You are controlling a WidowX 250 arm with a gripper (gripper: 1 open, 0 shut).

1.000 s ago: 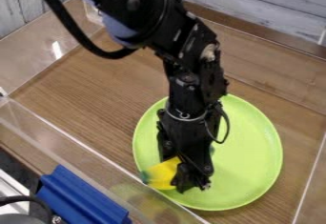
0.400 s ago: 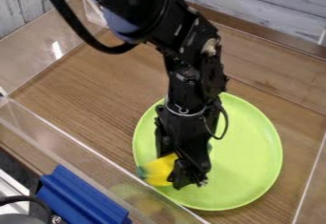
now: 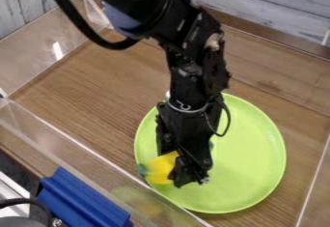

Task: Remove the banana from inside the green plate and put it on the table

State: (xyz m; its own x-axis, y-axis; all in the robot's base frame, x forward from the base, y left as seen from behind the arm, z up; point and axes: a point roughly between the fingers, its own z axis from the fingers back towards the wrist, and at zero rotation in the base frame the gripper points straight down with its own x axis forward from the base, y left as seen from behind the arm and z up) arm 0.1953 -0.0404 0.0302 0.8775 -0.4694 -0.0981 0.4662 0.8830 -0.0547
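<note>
Clear walls (image 3: pixel 39 125) fence the table (image 3: pixel 103 86); the widest bare wood lies from nine to twelve o'clock of the green plate (image 3: pixel 252 144), while at eight o'clock a blue object (image 3: pixel 77 207) lies outside the wall. One plate, one banana (image 3: pixel 158 168), one arm. The gripper (image 3: pixel 184 176) points straight down, clenched on the banana inside the plate at its eight o'clock edge — the fruit sits slightly higher and further left than a second ago, still over the plate.

no readable text, no labels, no numbers, no signs anywhere
</note>
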